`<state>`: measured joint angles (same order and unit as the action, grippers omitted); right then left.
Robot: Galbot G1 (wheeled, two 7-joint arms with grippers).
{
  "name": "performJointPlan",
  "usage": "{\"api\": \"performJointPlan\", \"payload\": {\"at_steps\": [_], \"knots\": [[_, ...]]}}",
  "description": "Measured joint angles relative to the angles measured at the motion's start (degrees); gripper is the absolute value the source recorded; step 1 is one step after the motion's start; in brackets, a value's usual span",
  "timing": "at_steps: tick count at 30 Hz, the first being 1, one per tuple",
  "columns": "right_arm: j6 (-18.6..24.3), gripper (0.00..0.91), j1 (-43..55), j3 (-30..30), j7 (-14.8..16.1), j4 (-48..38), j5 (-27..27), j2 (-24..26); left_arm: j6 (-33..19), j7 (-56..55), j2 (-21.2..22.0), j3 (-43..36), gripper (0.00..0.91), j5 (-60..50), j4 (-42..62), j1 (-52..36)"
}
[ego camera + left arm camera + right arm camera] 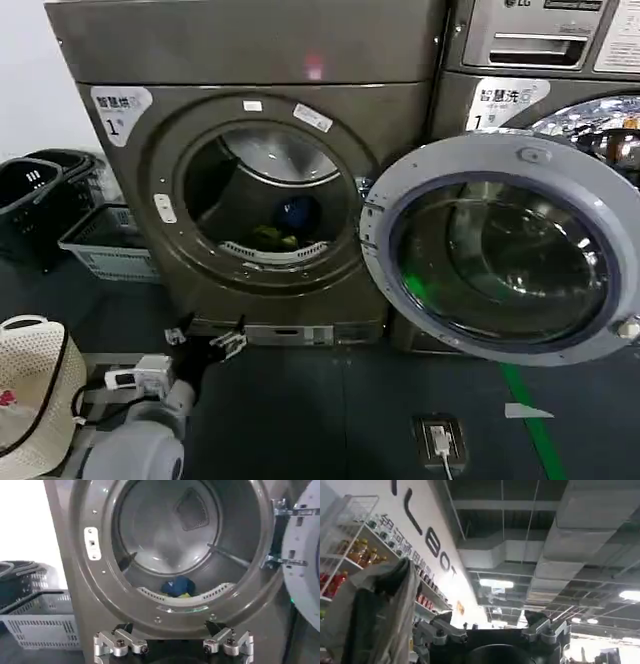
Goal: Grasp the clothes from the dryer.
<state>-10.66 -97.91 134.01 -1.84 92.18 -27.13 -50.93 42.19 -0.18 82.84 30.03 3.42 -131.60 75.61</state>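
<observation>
Left gripper [208, 338], jaws spread and empty, hangs low before the dryer [120, 220]; approach underway. Next it must rise through the porthole toward the clothes [178, 586].

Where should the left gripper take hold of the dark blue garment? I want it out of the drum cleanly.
Judging by its pose, grip the bunched top of the dark blue garment, coming straight in through the dryer porthole from the front. It lies heaped on the drum floor behind the lip, with the yellow-green cloth beside it. The open left gripper waits below the opening.
</observation>
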Motion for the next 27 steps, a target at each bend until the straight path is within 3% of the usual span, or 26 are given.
{"api": "performJointPlan", "payload": {"at_steps": [27], "knots": [[-0.1,0.907,-0.3,-0.1,-0.3,0.5,-0.4,-0.3,0.0,-1.7,-0.7,-0.8,0.907,-1.7,0.5,-0.2]]}}
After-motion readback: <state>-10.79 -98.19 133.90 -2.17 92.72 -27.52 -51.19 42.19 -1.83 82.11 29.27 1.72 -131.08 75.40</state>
